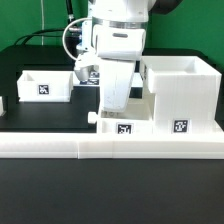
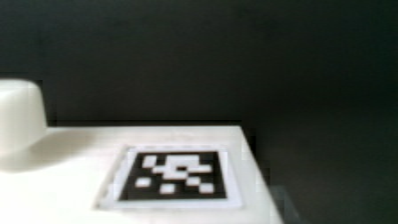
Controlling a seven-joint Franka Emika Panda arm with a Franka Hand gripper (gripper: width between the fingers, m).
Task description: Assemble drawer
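The large boxy white housing stands on the exterior view's right, with a tag low on its front. A small white tray with a knob lies in front, right next to the housing. A second tray sits on the exterior view's left. My gripper points straight down onto the front tray, and its fingers reach the tray's top. The wrist view shows that tray's tagged white face up close, with the knob beside it. My fingertips do not show there.
The long low white border wall runs across the front of the black table. A small white piece shows at the exterior view's left edge. Cables hang behind the arm.
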